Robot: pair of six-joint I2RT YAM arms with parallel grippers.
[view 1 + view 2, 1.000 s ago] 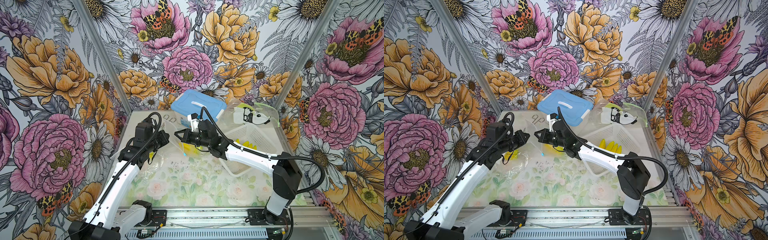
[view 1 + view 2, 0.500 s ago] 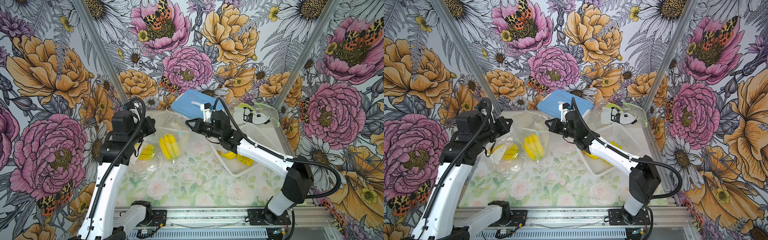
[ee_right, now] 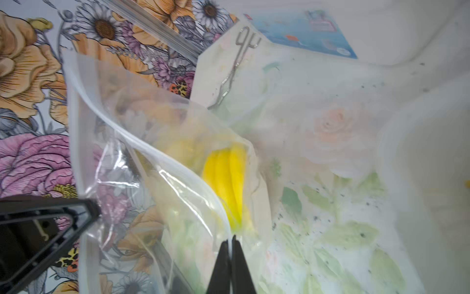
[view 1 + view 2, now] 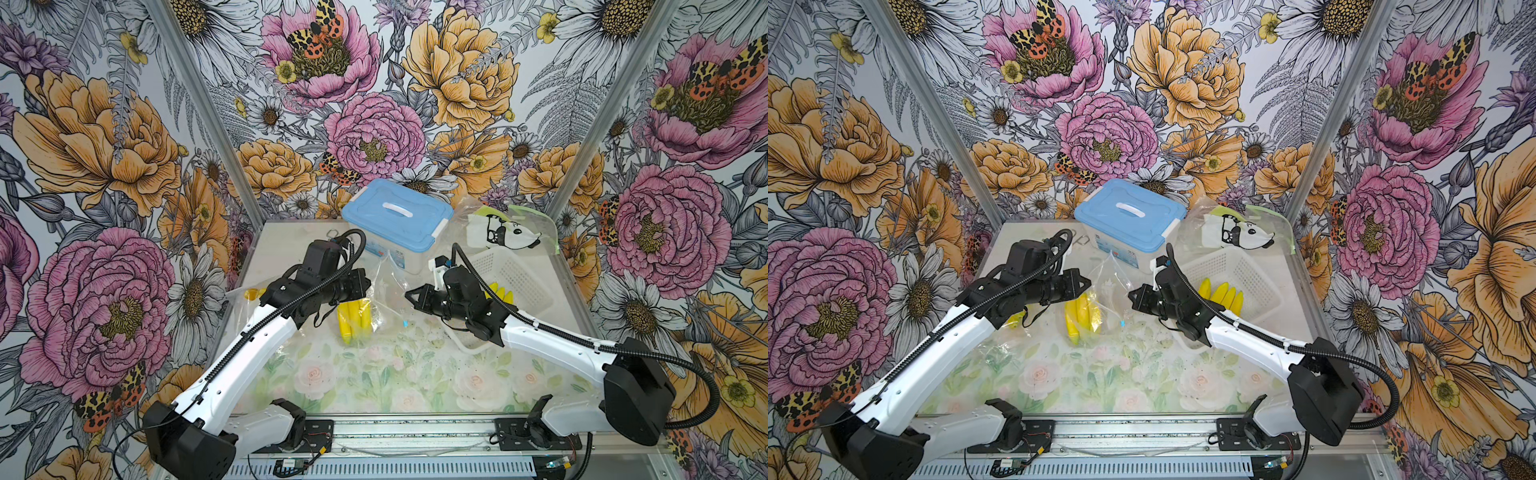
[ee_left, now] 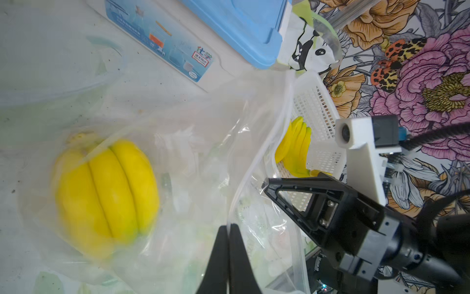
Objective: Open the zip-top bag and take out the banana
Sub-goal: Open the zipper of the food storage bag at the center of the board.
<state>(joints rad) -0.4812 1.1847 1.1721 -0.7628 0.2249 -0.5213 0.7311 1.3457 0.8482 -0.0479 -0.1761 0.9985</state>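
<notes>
Centre frame: our left gripper (image 4: 369,286) and right gripper (image 4: 407,294), both clamped closed, pinch lips of the clear plastic zip-top bag (image 4: 386,282); we should pull apart evenly, sparing the yellow banana bunch (image 4: 353,322)

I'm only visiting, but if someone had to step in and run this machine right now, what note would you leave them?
The left claw is shut on one lip of the zip-top bag.
The right claw is shut on the opposite lip.
The bag is stretched between the two claws. The banana lies inside it, at its lower end near the left claw.
Done: both lips are gripped, and the mouth seems partly pulled apart.
Left to do: widen the mouth, free one claw, reach in and take the banana out.
</notes>
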